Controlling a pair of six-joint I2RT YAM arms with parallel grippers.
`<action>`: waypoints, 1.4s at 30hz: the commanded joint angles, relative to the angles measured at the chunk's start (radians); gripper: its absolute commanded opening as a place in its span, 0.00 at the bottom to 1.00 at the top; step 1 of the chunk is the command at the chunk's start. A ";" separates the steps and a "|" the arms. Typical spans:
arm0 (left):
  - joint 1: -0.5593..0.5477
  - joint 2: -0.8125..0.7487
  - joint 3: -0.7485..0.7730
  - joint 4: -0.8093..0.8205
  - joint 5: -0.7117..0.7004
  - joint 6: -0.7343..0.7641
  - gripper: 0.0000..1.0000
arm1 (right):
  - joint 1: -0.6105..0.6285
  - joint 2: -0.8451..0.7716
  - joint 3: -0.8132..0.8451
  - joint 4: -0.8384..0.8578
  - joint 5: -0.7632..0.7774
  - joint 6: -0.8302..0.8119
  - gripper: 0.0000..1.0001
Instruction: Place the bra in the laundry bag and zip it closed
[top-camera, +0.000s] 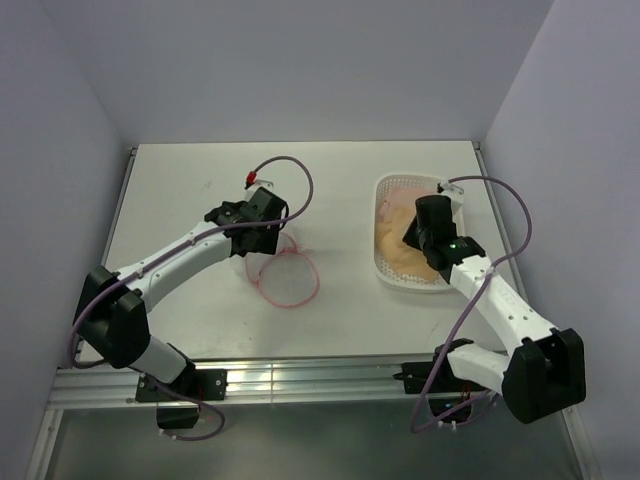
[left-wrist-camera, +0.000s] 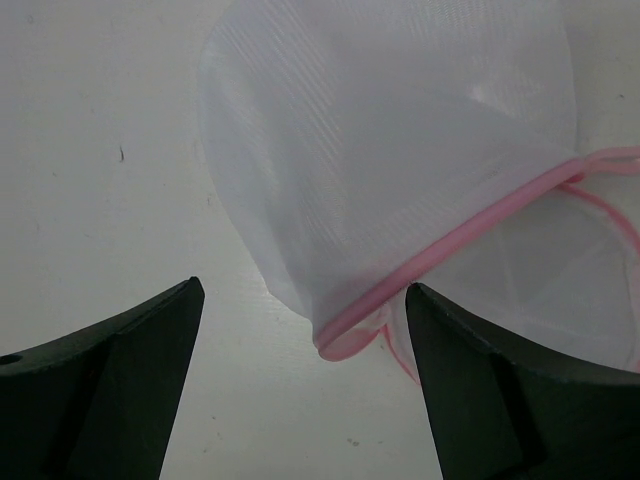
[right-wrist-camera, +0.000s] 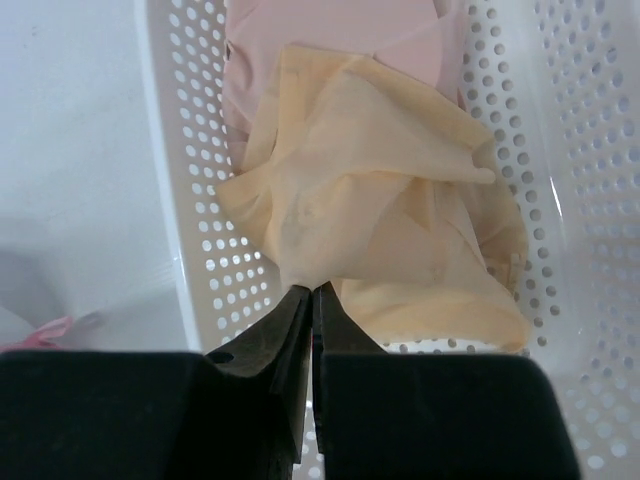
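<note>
Bra (right-wrist-camera: 380, 200) pickup is the step in hand. The peach-tan fabric lies crumpled in the white perforated basket (right-wrist-camera: 175, 200) on the right side of the counter (left-wrist-camera: 100, 150), on top of a paler pink garment (right-wrist-camera: 340, 30). Your right jaws are pinched together on a fold at its near edge, with almost no gap between them.

The laundry bag (left-wrist-camera: 380, 130) lies well apart from it, left of the basket on the bare counter. Your left jaws stand wide, one on each side of the bag's pink zipper rim (left-wrist-camera: 470, 225), gripping nothing.

Nothing is in the bag yet and the zipping is not begun, so I judge the task to be early. The next move, as I read it, calls for a straight lift to bring the bra clear of the basket wall, then a carry leftward to the bag. Your left jaws would need to close on the rim to hold the mouth up.

Several things you cannot check from these views:
- Whether the right jaws have caught only the bra or also some of the pink garment beneath, since the pinch point is hidden.
- The zipper pull, which shows in no view.
- How far the bag's mouth is open. From above, the mesh nearly vanishes against the white counter and only the pink loop reads.
- The bra's cups and straps, which are lost in the folds.
</note>
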 joint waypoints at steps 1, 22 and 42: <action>-0.003 0.026 0.046 -0.025 -0.054 -0.007 0.89 | -0.009 -0.046 0.067 -0.045 -0.004 -0.003 0.06; 0.178 0.105 0.077 -0.042 -0.074 -0.040 0.34 | -0.006 -0.117 0.346 -0.206 -0.004 -0.046 0.00; 0.379 -0.084 0.012 0.000 -0.053 -0.068 0.15 | 0.273 0.153 0.943 -0.356 0.019 -0.081 0.00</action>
